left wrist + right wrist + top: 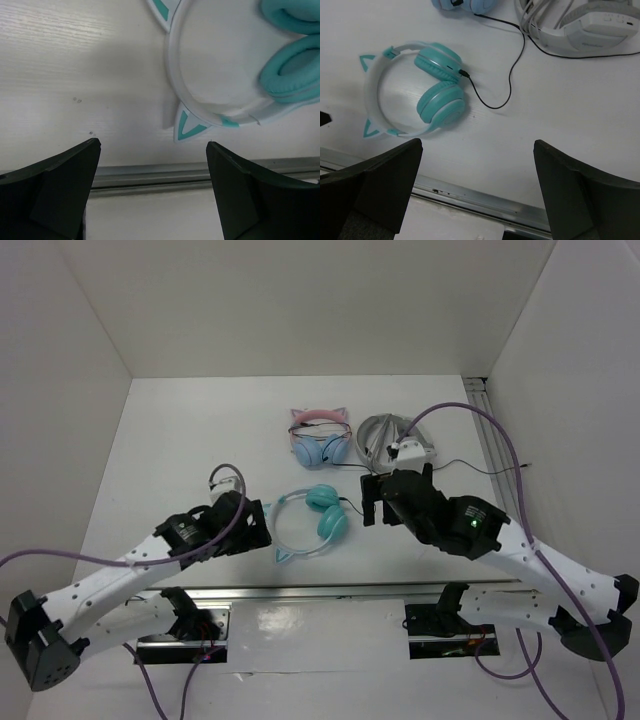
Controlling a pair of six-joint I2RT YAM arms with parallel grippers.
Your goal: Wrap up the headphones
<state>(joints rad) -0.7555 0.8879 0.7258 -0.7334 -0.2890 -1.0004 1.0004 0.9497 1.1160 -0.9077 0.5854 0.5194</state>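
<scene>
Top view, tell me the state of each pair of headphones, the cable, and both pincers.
teal headphones: lying flat, cups folded inside the band, not wrapped.
cable: plugged into a teal cup, trailing loose on the table.
pink-banded headphones: lying flat, clear of both arms.
grey-white headphones: lying at the back.
left pincer: open, empty.
right pincer: open, empty.

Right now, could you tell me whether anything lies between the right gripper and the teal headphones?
The headphones' black cable does: the right gripper is open over the table, and the headphones lie ahead with their cable alongside.
</scene>
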